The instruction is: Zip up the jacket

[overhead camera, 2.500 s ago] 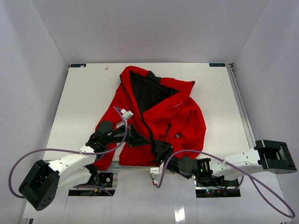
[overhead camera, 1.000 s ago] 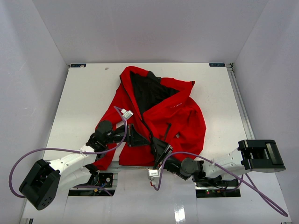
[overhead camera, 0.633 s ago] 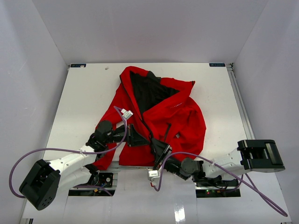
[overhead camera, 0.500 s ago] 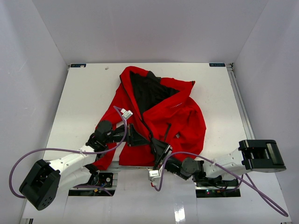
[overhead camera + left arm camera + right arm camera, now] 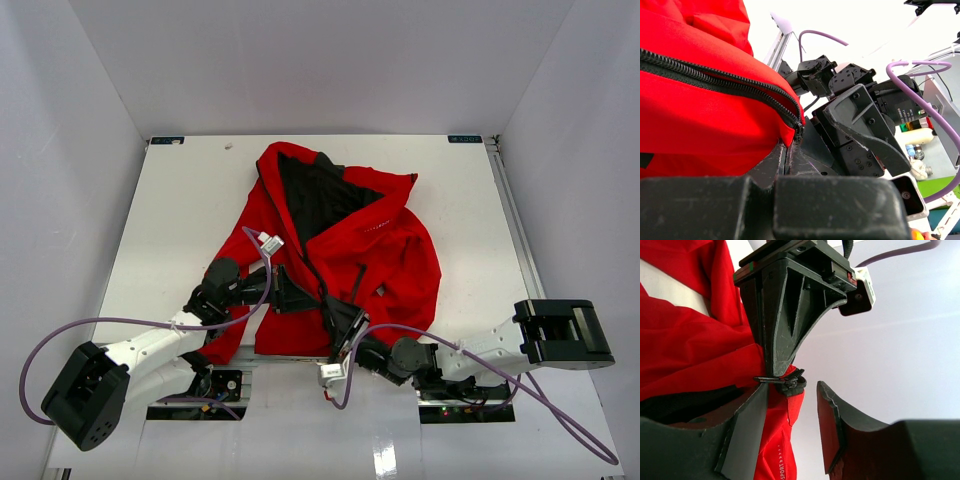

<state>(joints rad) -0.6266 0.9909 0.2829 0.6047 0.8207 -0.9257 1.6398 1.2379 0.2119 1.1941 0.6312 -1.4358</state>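
The red jacket lies spread on the white table, its black lining showing at the collar. Its dark zipper runs down to the near hem. My left gripper is shut on the hem at the zipper's bottom end, with the zipper teeth running off to the left. My right gripper is open just beside it. In the right wrist view its jaws straddle the hem's red edge below the zipper slider, which touches the left finger. The left gripper's fingers hang right above.
Purple cables loop off both arms near the table's front edge. The white table has walls on three sides and a rail along its right. Both arm bases sit at the front.
My right gripper has crept up to the hem's zipper end and its jaws have narrowed a little. The left gripper and the jacket have stayed put.
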